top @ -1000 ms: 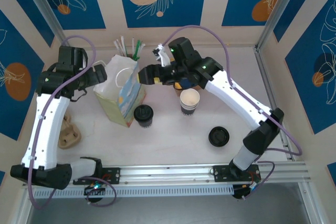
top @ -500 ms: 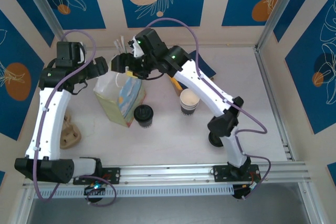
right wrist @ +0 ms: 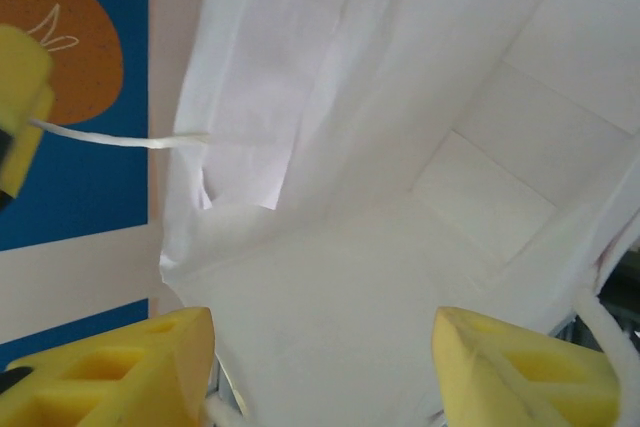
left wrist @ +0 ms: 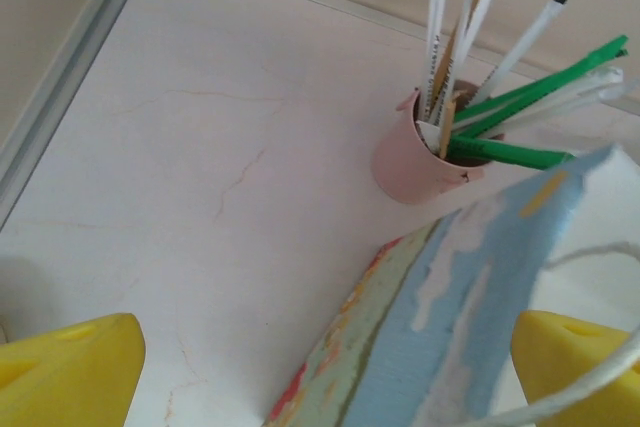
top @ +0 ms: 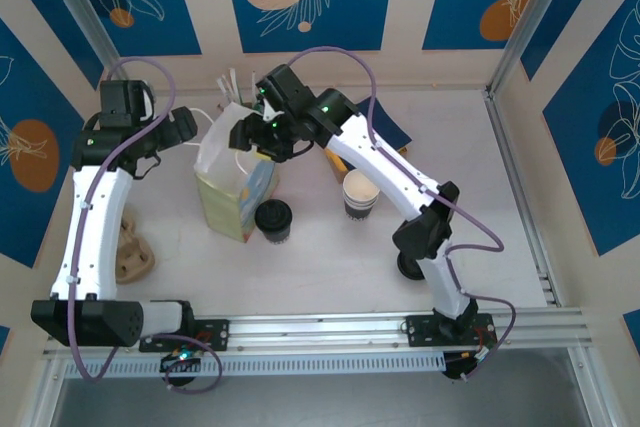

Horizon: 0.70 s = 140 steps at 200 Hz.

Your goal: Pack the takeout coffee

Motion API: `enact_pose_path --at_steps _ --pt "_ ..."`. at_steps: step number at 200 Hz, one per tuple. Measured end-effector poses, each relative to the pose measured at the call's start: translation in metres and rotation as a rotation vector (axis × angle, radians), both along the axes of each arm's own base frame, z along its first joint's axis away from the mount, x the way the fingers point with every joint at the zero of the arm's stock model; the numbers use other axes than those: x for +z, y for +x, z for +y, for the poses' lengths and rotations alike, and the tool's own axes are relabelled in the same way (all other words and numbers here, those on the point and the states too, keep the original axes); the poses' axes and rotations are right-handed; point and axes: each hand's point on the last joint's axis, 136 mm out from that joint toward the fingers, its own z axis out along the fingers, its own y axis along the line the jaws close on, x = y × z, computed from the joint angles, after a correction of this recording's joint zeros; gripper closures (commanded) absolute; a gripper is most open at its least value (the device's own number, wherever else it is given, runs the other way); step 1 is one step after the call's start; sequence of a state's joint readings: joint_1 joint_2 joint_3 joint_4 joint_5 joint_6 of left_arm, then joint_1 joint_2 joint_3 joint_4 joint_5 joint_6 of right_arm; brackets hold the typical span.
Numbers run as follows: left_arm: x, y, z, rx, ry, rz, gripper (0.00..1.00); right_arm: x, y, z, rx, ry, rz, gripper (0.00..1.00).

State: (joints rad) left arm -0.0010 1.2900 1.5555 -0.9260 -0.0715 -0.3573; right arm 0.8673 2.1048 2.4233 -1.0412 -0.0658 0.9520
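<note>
First, nearest the arm bases, the takeout coffee [top: 272, 217] stands upright on the table [top: 330, 277] with its black lid on, just beside the near right corner of the paper bag [top: 232, 197]; the lidless striped cup [top: 361, 193] stands a little to its right. Behind it, the right gripper [top: 243, 137] hangs over the bag's open mouth, its yellow fingers apart and clasping nothing. The left gripper [top: 190, 129] sits at the bag's left rim, spread wide and released, and farthest back a pink cup of straws [top: 238, 90] stands near the wall.
</note>
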Motion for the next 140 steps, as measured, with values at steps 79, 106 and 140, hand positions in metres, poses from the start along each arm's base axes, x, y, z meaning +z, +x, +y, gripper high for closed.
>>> enact_pose_path --at_steps 79,106,140 --pt "-0.020 0.007 0.017 0.048 -0.002 0.054 0.07 0.012 -0.013 -0.025 0.001 -0.004 -0.028 0.58" --pt "-0.021 0.006 0.019 0.055 -0.003 0.056 0.07 0.006 -0.011 -0.033 -0.004 -0.012 -0.021 0.66" --pt "-0.031 0.005 0.020 0.058 -0.005 0.080 0.08 -0.019 -0.006 -0.036 -0.004 -0.037 0.021 0.66"
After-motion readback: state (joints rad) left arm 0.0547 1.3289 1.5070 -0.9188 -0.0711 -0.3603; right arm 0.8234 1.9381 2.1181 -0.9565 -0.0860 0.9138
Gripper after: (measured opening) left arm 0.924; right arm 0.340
